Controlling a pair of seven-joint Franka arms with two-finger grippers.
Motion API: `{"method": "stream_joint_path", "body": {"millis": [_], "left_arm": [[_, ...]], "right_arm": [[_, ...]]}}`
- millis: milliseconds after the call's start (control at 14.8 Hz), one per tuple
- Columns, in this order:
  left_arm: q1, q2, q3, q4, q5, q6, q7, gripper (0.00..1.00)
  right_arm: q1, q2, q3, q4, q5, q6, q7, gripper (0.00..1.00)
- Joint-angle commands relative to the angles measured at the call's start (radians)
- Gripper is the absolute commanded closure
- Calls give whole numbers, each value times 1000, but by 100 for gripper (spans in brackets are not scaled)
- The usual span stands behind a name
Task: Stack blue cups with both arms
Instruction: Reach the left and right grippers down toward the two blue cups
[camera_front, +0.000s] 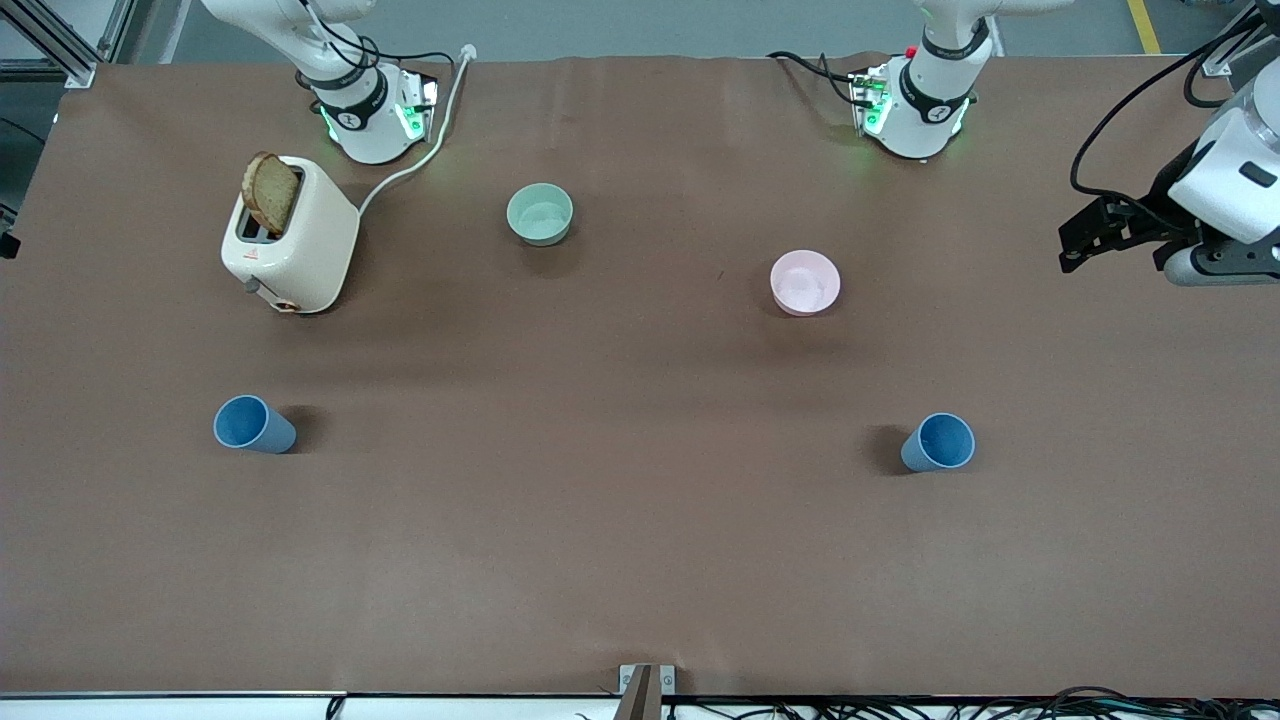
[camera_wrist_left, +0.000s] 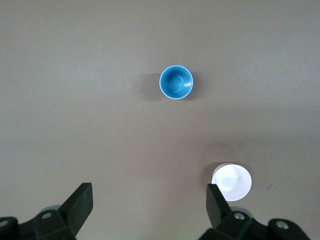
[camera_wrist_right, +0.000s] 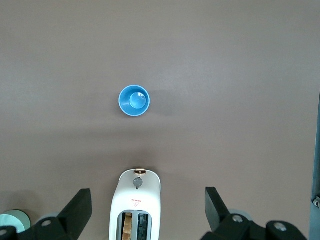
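Two blue cups (camera_front: 938, 442) (camera_front: 254, 424), two bowls (camera_front: 540, 213) (camera_front: 805, 282), one toaster (camera_front: 290, 240).

Cup toward the right arm's end (camera_front: 254, 425) (camera_wrist_right: 134, 100): plain matte blue tapered tumbler, upright, mouth up, empty, standing alone on the table.
Cup toward the left arm's end (camera_front: 938, 442) (camera_wrist_left: 176, 82): identical blue tumbler, upright, empty.
Relation: well apart, unstacked, both nearer the front camera than the bowls.

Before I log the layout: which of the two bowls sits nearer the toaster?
The pale green round bowl, toward the right arm's end beside the cream toaster; the pink bowl sits toward the left arm's end.
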Motion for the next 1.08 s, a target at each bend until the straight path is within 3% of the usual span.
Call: {"method": "stream_joint_path", "body": {"millis": [0,405,676,946,1014], "left_arm": [[-5,67,3,40,6,26,22,0],[4,294,4,-127,10,470,-1,0],[36,454,3,-169,14,589,15,0],[57,497,3,-161,14,612,19,0],[57,517,3,-152,11,624,18,0]], "right_arm": [[3,1,2,4,-3,-8,19,0],[4,21,2,-204,-3,227,16,0],[29,117,2,-295,-2,409,18,1],[56,238,3,-305,3,523,21,2],[56,269,3,-304,38,543,21,2]]}}
